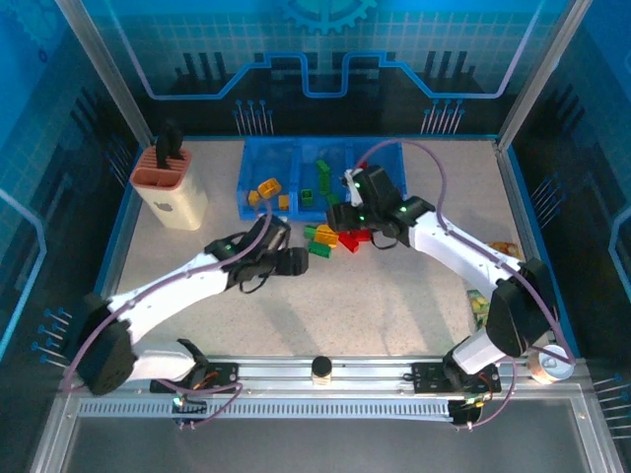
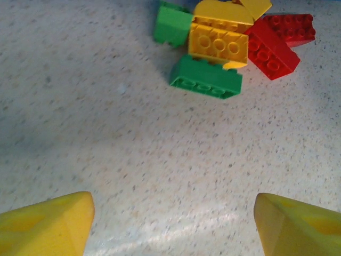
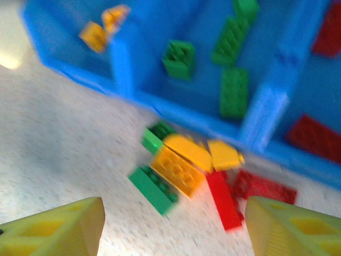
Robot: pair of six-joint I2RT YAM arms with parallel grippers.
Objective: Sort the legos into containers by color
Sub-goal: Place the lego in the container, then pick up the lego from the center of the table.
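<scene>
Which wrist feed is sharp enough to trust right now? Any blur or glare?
Left wrist: sharp, studs on the yellow brick readable, mild glare streak on the table. Right wrist: motion-blurred, blue bins and loose bricks smeared. Top external: clear, blue-tinted.

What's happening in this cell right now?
Two arms are sorting legos by color into a blue three-bin tray. Yellow bricks sit in the left bin, green ones in the middle, red ones in the right. A mixed pile lies unsorted on the table in front. The left gripper and right gripper are both open and empty, near that pile.
</scene>
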